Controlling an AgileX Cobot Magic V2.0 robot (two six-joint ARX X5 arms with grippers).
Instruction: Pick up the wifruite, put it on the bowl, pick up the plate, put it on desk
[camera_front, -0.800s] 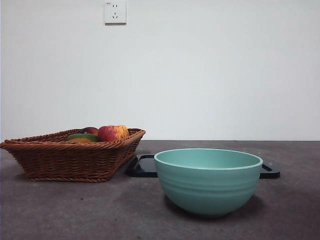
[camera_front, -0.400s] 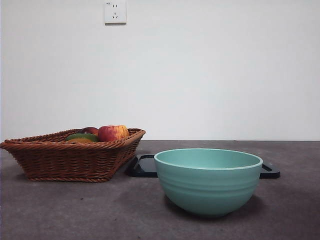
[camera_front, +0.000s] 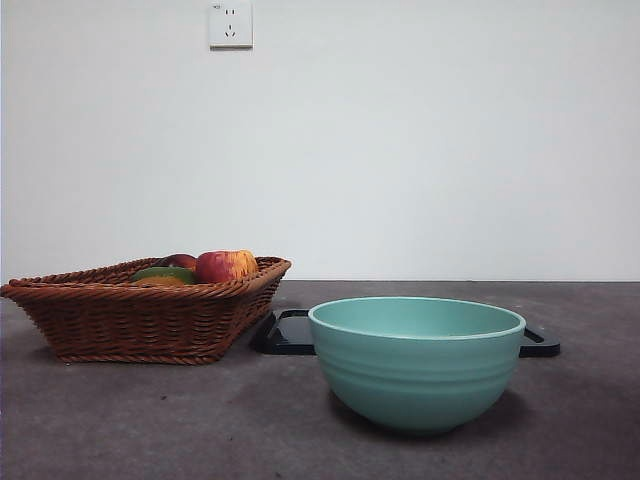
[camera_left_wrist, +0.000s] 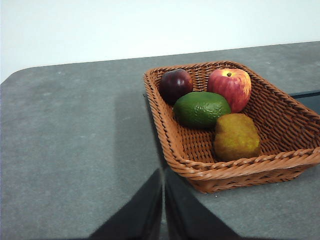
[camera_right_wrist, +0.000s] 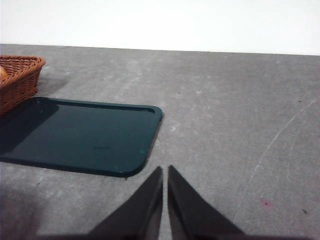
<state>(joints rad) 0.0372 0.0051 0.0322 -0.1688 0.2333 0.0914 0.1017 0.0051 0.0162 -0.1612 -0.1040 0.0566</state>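
Nothing grasped yet. Left gripper (camera_left_wrist: 163, 210) nearly closed, empty, just outside the wicker basket (camera_left_wrist: 175, 145); right gripper (camera_right_wrist: 165, 200) likewise narrow, beside the dark tray (camera_right_wrist: 75, 135). Wifruite (camera_left_wrist: 236, 137) in basket's near corner, touching green fruit (camera_left_wrist: 201, 108). Best: open wide, descend straight, avoid rim. Bowl (camera_front: 417, 362) waiting mid-table.

I find no readable text, label or number anywhere; the white wall socket plate (camera_front: 230, 24) bears only a tiny grey mark, too small to read.
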